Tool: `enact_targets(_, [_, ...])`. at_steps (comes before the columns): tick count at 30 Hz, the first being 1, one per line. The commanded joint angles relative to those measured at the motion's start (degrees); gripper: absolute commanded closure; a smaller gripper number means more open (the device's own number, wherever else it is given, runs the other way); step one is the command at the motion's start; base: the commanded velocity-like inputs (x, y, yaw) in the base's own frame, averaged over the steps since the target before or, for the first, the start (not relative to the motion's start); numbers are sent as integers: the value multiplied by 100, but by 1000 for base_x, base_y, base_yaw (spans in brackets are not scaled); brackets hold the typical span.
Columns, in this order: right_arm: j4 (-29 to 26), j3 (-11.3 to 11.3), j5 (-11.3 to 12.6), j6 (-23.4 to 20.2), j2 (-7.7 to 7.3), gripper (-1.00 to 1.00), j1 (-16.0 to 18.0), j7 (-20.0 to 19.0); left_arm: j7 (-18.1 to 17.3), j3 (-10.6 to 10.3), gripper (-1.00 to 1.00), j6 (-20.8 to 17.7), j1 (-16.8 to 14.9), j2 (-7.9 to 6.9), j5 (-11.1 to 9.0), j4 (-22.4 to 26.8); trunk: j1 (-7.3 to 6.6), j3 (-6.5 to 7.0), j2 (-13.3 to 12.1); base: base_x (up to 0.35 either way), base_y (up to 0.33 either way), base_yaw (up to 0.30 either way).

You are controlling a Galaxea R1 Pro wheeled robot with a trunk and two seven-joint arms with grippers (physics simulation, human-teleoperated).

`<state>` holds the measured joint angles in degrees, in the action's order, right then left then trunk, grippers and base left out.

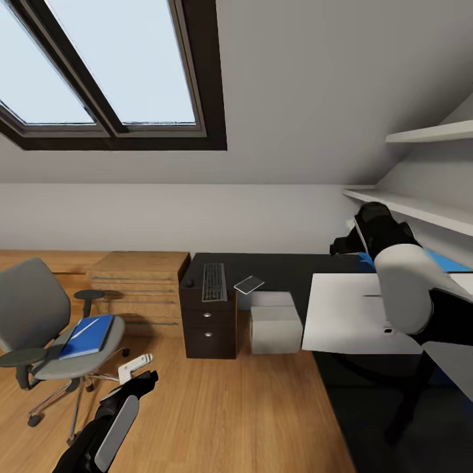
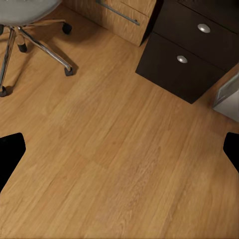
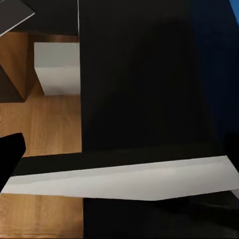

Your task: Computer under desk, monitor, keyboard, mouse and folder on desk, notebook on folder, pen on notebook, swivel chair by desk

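The swivel chair (image 1: 36,315) stands on the floor at the left, with the blue folder (image 1: 87,336) on its seat and a thin white pen (image 1: 84,328) on the folder. On the black desk (image 1: 289,269) lie the keyboard (image 1: 214,281), the small dark mouse (image 1: 189,283) and the pale notebook (image 1: 249,284). Under the desk sits the computer (image 1: 274,322). The monitor (image 1: 358,318) shows its pale back over the desk's right wing. My left gripper (image 1: 135,369) hangs open over bare floor. My right gripper (image 3: 119,154) is open close to the monitor's edge (image 3: 124,177).
A light wooden low shelf unit (image 1: 138,282) stands between chair and desk. The dark drawer unit (image 2: 189,55) and chair base (image 2: 35,40) border open wood floor (image 2: 114,159). White wall shelves (image 1: 427,135) and a blue wall panel (image 1: 450,261) are at the right.
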<state>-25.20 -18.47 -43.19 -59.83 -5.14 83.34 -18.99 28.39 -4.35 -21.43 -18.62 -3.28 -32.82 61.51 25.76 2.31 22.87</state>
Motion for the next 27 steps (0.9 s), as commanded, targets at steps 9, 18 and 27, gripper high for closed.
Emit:
enact_targets(9, [298, -27, -147, 19, -3, -100, -72, -36, 53, -22, -100, -10, -2, -8, -49, 16, 2, -3, 5, 0, 0, 0])
enact_targets(18, [313, -26, -239, 25, -4, -100, -158, -32, 53, -22, -100, -20, -2, -8, -49, 18, 2, -3, 5, -44, 0, 0])
enact_targets(27, [308, -26, -404, 32, -4, -100, -297, 6, 53, -22, -100, -34, -2, -15, -49, 33, 2, -3, 5, -176, 0, 0])
